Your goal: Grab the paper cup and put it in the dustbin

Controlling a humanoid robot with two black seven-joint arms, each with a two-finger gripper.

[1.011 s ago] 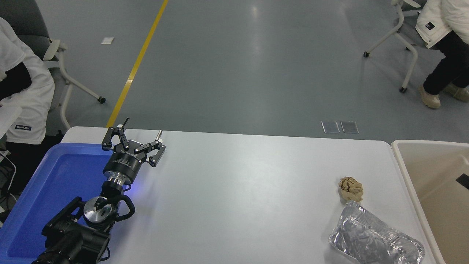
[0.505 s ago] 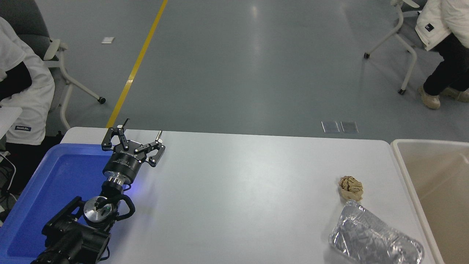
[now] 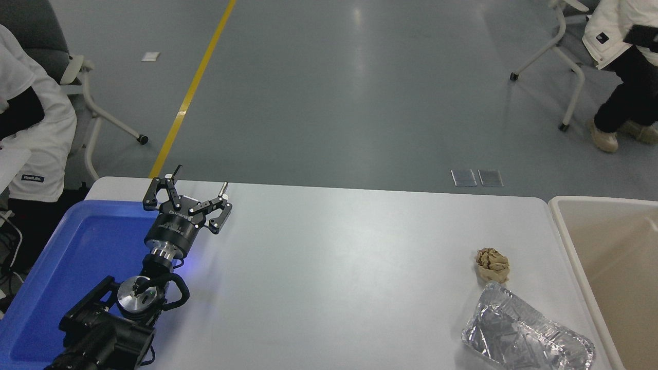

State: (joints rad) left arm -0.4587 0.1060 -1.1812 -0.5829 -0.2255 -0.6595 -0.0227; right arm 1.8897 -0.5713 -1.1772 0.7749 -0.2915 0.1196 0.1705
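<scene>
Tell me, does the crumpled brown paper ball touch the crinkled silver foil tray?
Cannot tell. In the head view the ball meets the tray's far edge, no gap visible.

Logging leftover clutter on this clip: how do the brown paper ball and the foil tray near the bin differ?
The crumpled brown paper ball is small, rounded and matte tan; the foil tray is much larger, low, elongated and shiny silver. The ball lies farther from the camera, the tray at the near edge of the white table. Both are crinkled and lie beside the dustbin, untouched by any gripper.
</scene>
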